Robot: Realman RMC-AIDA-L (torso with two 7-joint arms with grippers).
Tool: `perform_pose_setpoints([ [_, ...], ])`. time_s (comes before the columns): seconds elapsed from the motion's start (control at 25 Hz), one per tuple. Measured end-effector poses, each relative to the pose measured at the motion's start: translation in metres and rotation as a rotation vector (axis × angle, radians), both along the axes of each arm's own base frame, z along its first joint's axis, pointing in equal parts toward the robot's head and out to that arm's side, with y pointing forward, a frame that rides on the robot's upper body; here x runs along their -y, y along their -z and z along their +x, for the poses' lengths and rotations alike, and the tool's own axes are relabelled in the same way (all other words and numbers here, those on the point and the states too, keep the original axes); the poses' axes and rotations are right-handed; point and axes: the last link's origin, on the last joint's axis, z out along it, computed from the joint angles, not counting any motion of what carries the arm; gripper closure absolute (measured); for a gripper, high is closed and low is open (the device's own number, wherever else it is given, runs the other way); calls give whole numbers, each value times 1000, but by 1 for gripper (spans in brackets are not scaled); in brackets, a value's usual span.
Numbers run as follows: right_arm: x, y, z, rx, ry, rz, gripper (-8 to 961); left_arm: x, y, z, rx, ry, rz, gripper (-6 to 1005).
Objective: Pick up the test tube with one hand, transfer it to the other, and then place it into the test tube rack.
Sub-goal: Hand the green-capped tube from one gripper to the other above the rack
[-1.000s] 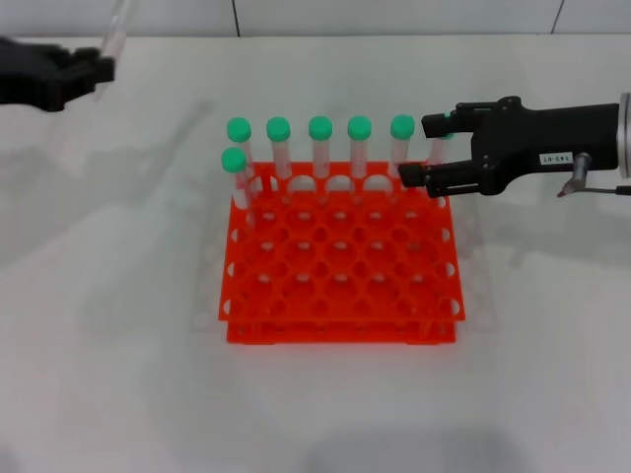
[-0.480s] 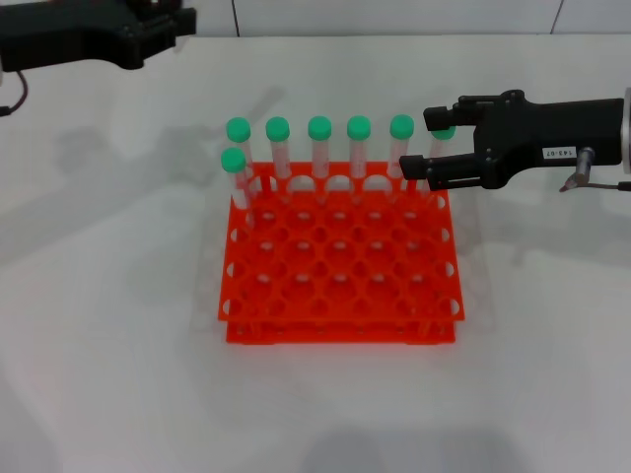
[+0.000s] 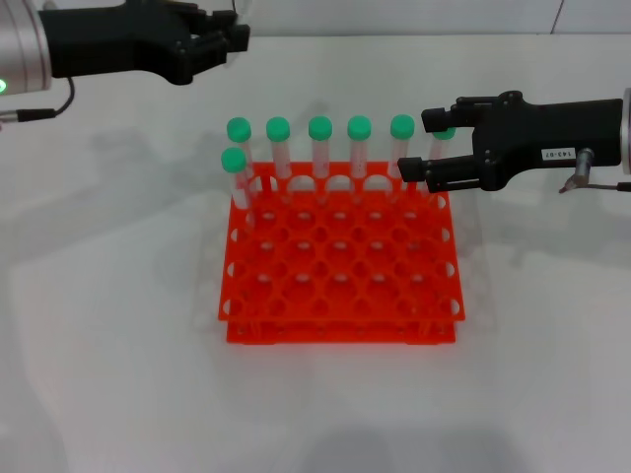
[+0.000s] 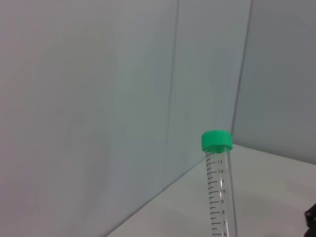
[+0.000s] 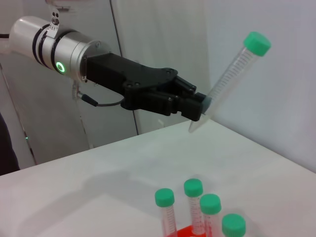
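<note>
**Inspector A:** Condition of the test tube (image 5: pixel 228 80)?

**Inspector B:** Slender, clear, printed graduation marks along its wall, round green cap. The left hand (image 5: pixel 195 106) is clenched on its lower end, and it leans with the cap uppermost. It is in the air beyond the far left of the test tube rack (image 3: pixel 340 266), well apart from it. In the head view the tube itself is barely discernible at the left hand (image 3: pixel 232 37).

**Inspector A:** The right hand?

**Inspector B:** The right hand (image 3: pixel 416 145), bearing the white label, hangs at the rack's far right corner. Its fingers are parted at the capped tube (image 3: pixel 440 143) standing there. Whether they touch it, I cannot tell.

**Inspector A:** Clearances?

**Inspector B:** The white bench (image 3: pixel 108 325) lies bare on the near side of the rack and to both flanks. A wall runs along the bench's far edge, close behind the left hand.

**Inspector A:** Counts?

**Inspector B:** One rack, orange-red, two-tiered. Seven tubes stand in it: six along the far row, one in the second row at the left (image 3: pixel 235 177). One more is held aloft, making eight. The remaining holes are unfilled.
</note>
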Motion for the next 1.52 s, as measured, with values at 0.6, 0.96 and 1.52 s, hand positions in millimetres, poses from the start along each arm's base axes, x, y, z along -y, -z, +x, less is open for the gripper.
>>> perform_pose_setpoints([
  [0.6, 0, -1, 1, -1, 3, 3, 182, 5, 9, 6, 22, 77, 23, 807],
  [0.96, -1, -1, 1, -1, 6, 8, 182, 8, 13, 4, 21, 122, 53, 807],
  [1.52, -3, -4, 0, -8, 9, 22, 182, 3, 17, 5, 28, 152, 89, 808],
])
